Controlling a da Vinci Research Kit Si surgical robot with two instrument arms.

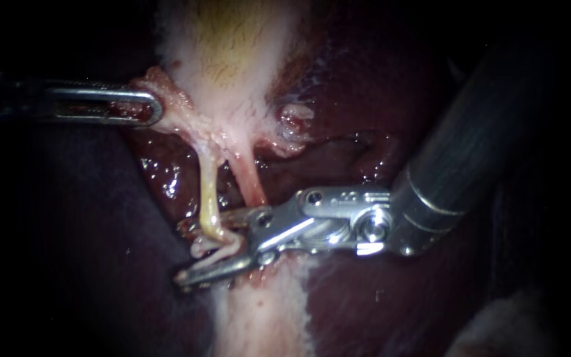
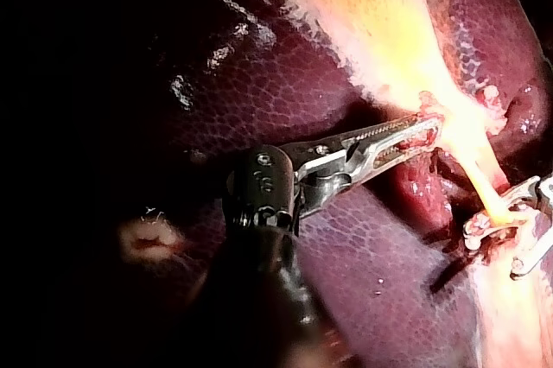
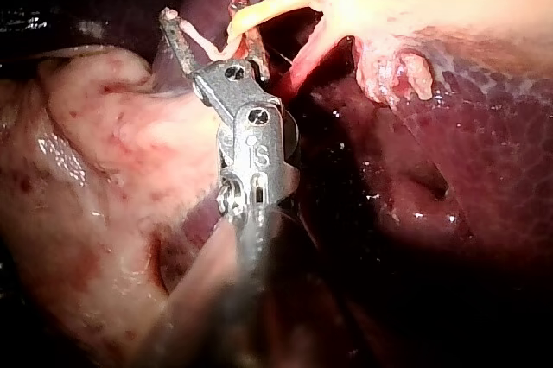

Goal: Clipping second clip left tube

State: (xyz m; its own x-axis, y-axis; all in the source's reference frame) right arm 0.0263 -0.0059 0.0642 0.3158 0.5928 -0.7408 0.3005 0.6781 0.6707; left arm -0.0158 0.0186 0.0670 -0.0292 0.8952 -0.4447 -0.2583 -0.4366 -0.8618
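Two instruments, two tubes. My right instrument [image 1: 205, 250] has its jaws apart, straddling the foot of the left tube [image 1: 209, 192], which runs 12 to 6 o'clock across them, so closing should pinch across its length. The right tube [image 1: 249, 178] lies just beside, at 2 o'clock. My left instrument [image 1: 154, 107], farther off at 10 o'clock, is clamped on the gallbladder [image 1: 232, 66].

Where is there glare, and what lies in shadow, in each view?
Endoscope view: glare on the right instrument hinge, wet glints on the liver, left instrument shaft in shadow. Left wrist view: gallbladder overlit, shaft dark. Right wrist view: gallbladder overlit.
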